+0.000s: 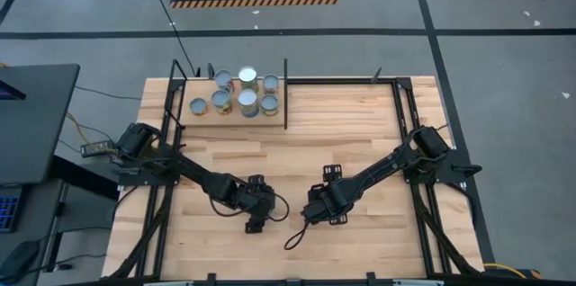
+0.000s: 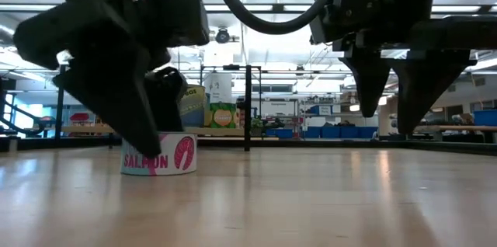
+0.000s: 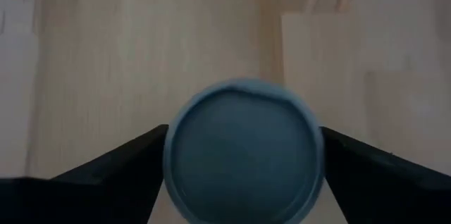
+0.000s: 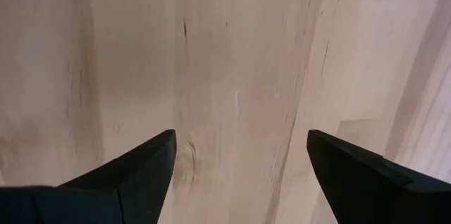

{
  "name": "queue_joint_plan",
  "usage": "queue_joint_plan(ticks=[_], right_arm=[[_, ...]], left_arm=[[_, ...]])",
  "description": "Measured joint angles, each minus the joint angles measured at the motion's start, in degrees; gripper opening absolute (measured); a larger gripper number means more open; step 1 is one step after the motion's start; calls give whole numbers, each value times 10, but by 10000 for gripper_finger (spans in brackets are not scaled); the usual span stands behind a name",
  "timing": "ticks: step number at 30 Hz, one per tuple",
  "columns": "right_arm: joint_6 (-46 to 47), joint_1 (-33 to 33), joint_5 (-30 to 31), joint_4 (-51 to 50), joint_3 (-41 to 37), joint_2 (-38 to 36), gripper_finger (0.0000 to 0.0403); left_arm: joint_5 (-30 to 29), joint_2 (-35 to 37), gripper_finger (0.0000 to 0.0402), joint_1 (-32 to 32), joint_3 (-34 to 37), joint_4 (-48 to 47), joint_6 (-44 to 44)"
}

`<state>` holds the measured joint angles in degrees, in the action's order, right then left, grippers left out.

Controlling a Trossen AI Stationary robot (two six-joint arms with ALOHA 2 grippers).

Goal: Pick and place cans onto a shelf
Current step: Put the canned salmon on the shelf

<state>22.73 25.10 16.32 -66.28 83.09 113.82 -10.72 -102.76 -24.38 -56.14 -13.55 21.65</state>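
Note:
A low round can with a white and pink label reading SALMON [image 2: 159,155] stands upright on its base on the tabletop, near the front middle. Its silver-blue top [image 3: 243,160] shows in the left wrist view. My left gripper [image 1: 256,212] is down over it, one finger on each side. In the high view the gripper hides the can. My right gripper [image 1: 319,207] hangs open and empty over bare wood [image 4: 239,146], to the right of the left one. Several more cans [image 1: 236,93] stand on the shelf [image 1: 209,113] at the table's far left. My left gripper has the salmon can between its two fingers, which are still open and not yet closed on the can's round side wall. The fingers [image 2: 128,111] come from above, pointing down. The can stands upright with its base on the table.
Black frame rods run along the table's left and right sides [image 1: 407,133]. A black post [image 2: 248,107] of the shelf stands behind the can. Between the shelf and the grippers lies open plank tabletop [image 1: 342,133].

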Motion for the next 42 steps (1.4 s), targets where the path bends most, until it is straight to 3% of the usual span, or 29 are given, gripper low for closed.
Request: queue_joint_plan(ticks=[10, 15, 19, 23, 29, 34, 38, 42], right_arm=[[-2, 0, 0, -12, 0, 0, 327], [-2, 0, 0, -24, 0, -15, 327], [9, 0, 7, -24, 0, -43, 327], [17, 3, 28, -18, 0, -65, 327], [-3, 8, 47, -1, 0, -78, 327], [-45, -7, 56, 15, 0, -79, 327], [-89, -36, 54, 19, 0, -79, 327], [-129, -74, 53, 19, 0, -79, 327]], left_arm=[[-2, 0, 289, 0, 0, -2, -4], [8, 17, 288, 1, 0, -13, -24], [-4, 85, 288, 11, 0, -68, -41], [-27, 193, 288, 43, -1, -199, -55], [-28, 363, 288, 150, -1, -419, -97], [-40, 470, 288, 298, -2, -489, -185], [-47, 483, 288, 427, -45, -530, -268], [-48, 444, 288, 537, -104, -548, -363]])
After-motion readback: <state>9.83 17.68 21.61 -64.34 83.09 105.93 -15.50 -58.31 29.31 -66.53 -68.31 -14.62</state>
